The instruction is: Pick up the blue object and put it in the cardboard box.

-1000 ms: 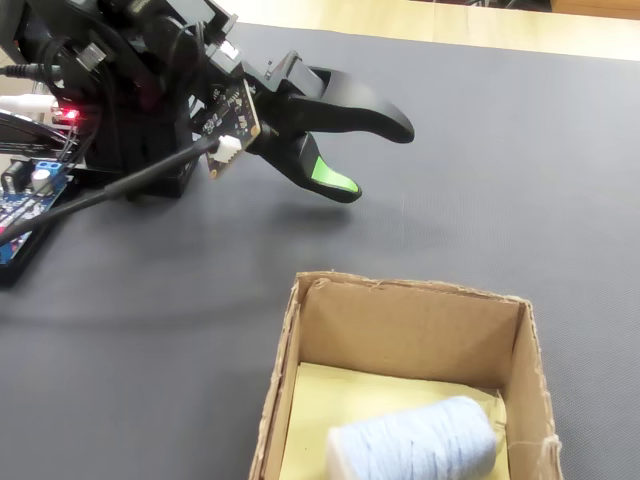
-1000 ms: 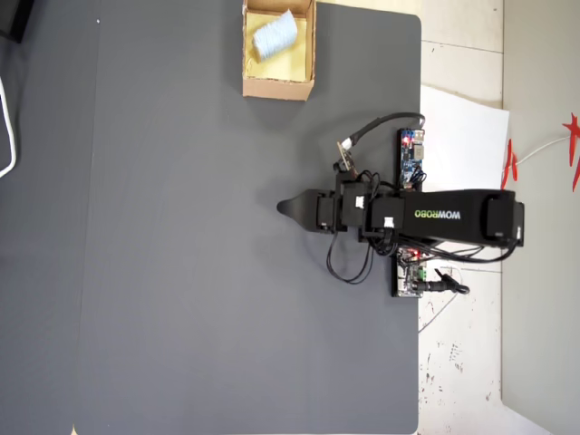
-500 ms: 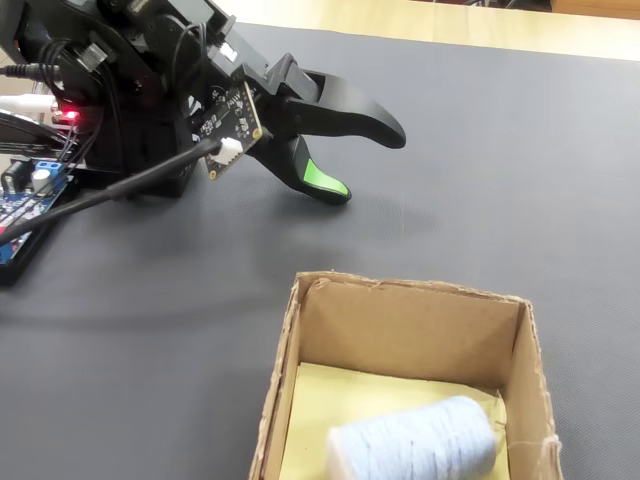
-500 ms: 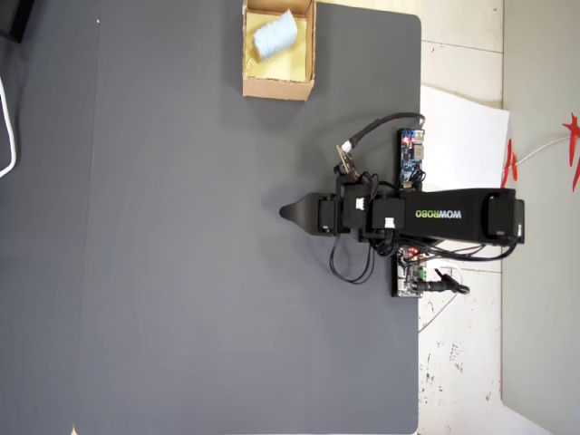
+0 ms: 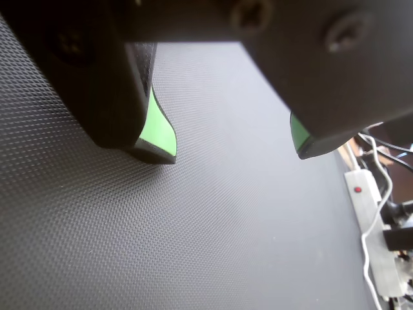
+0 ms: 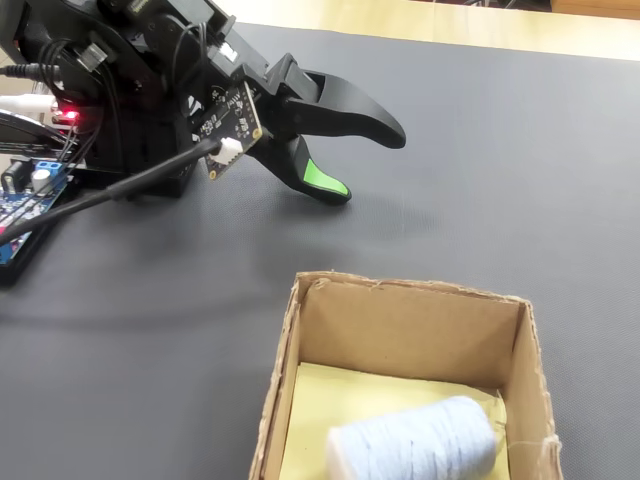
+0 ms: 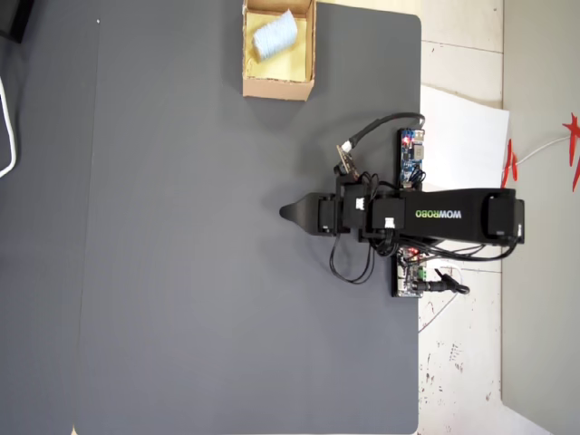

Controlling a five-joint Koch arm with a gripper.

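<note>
The blue object (image 6: 415, 440), a pale blue rolled lump, lies inside the cardboard box (image 6: 410, 325) on its yellowish floor. In the overhead view the blue object (image 7: 275, 34) sits in the cardboard box (image 7: 276, 88) at the mat's top edge. My gripper (image 6: 365, 165) hovers low over the dark mat, well away from the box, open and empty. The wrist view shows the gripper (image 5: 233, 154) with its green-padded jaws wide apart and only bare mat between them. Seen from overhead, the gripper (image 7: 285, 213) points left near the mat's middle.
A black textured mat (image 7: 181, 272) covers the table. Circuit boards (image 7: 410, 159) and cables lie by the arm's base at the mat's right edge in the overhead view. A white power strip (image 5: 368, 206) with cords lies beyond the mat's edge in the wrist view.
</note>
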